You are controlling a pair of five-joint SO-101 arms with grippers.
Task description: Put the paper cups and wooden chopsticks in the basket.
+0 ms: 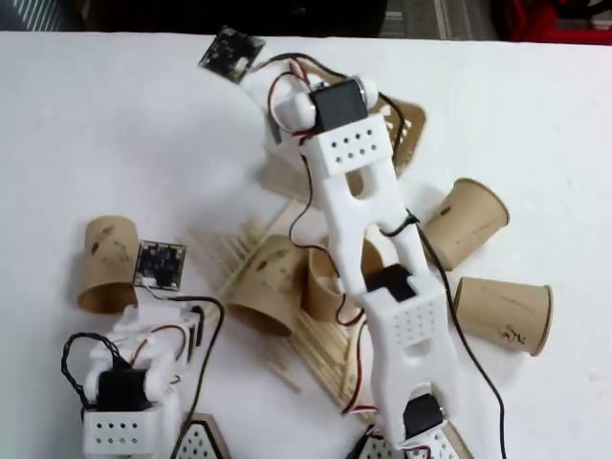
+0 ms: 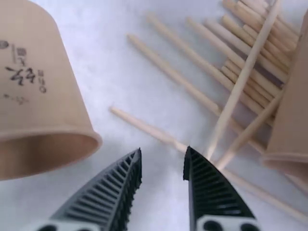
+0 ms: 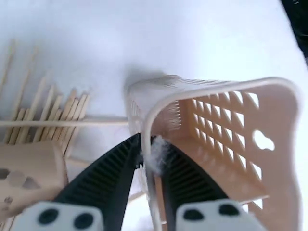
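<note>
From above, your basket (image 1: 411, 132) sits partly under the right arm, with paper cups (image 1: 466, 222) and chopsticks (image 1: 320, 354) scattered beside it on the worktop (image 1: 115, 124).

Left wrist: your left tool (image 2: 162, 154) stands partly open and empty, well apart from the basket.

Right wrist: your right tool (image 3: 148, 144) is clamped on the basket's rim.

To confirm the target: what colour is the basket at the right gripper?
The basket is pale beige, with square-hole lattice walls; best in the right wrist view.
</note>
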